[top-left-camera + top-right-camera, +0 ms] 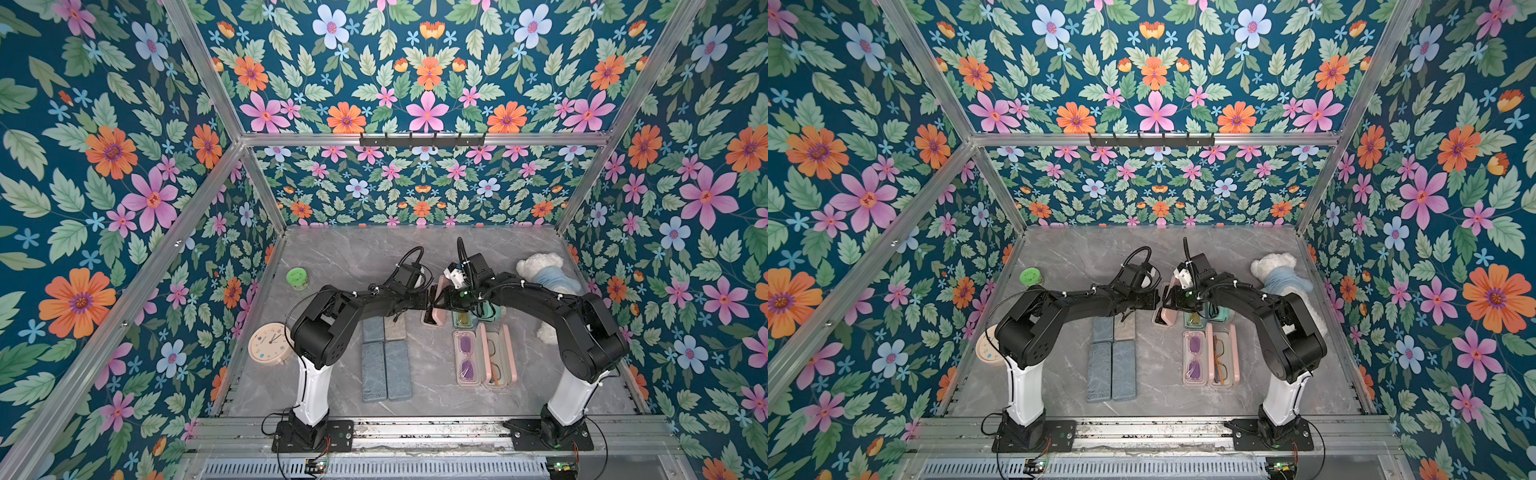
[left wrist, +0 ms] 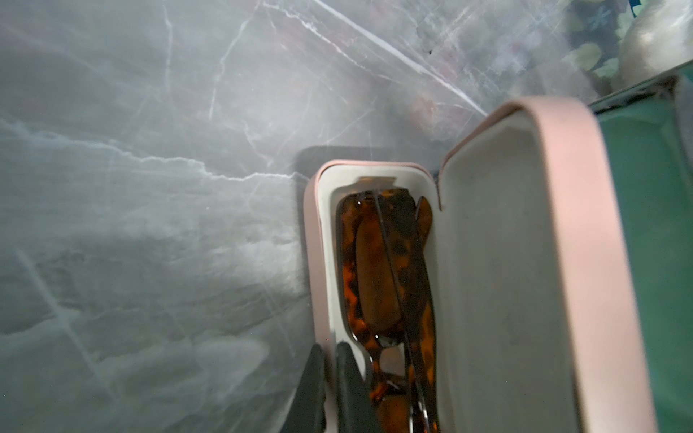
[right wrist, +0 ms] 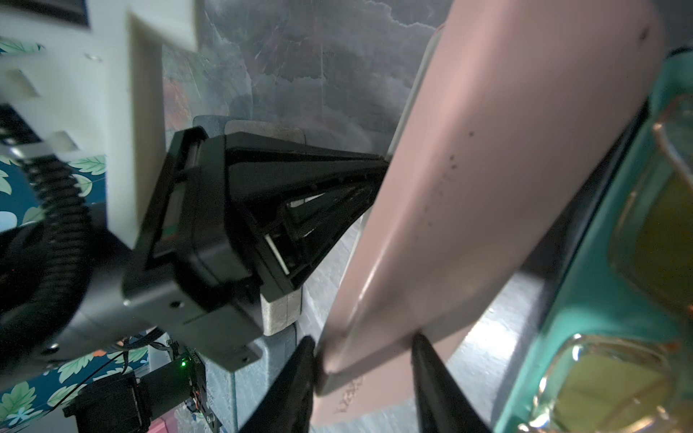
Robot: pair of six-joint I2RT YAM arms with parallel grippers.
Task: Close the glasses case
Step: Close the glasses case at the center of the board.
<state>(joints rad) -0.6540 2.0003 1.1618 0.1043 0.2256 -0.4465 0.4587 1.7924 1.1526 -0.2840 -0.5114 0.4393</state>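
Pale pink hard-shell glasses case [image 2: 498, 270] half open, left gripper [image 2: 330, 350] pinching its 9 o'clock wall, right gripper [image 3: 362, 343] clamping the raised lid [image 3: 506, 168] from 3 o'clock.

A: How was the light from above?

B: Bright and even, coming from overhead. In both top views the table [image 1: 332, 257] [image 1: 1059, 257] was sharp, with only soft shadows under the arms [image 1: 382, 293]. The walls [image 1: 104, 208] bowed outward toward the edges.

A: And the wrist views?

B: Dimmer, and soft in places. In the left wrist view the table was streaky, with a pale glare patch. The case [image 2: 311, 262] looked soft, with a dark shadow at its end. In the right wrist view the lid [image 3: 487, 168] was blurred, with a thin bright glint along its edge. Beneath it lay deep shadow beside a white glare on the table.
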